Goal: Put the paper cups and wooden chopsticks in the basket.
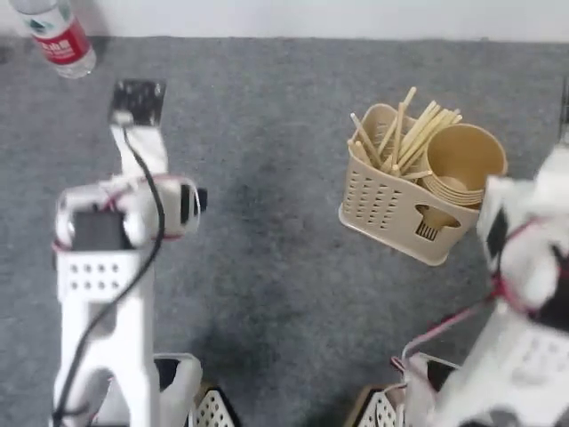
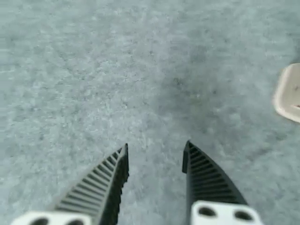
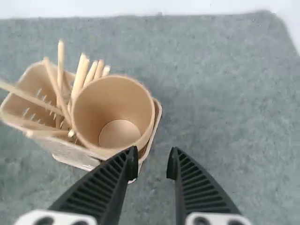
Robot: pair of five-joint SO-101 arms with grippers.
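A beige perforated basket stands on the grey carpet at the right of the high view. Stacked paper cups fill its right compartment, and several wooden chopsticks lean in its left one. In the right wrist view my right gripper hovers open and empty just in front of the cups, beside the chopsticks and basket. My left gripper is open and empty over bare carpet. A corner of the basket shows far off to its side.
A plastic water bottle with a red label lies at the far left corner. The left arm stands folded at the left and the right arm at the right edge. Grey carpet lies between them.
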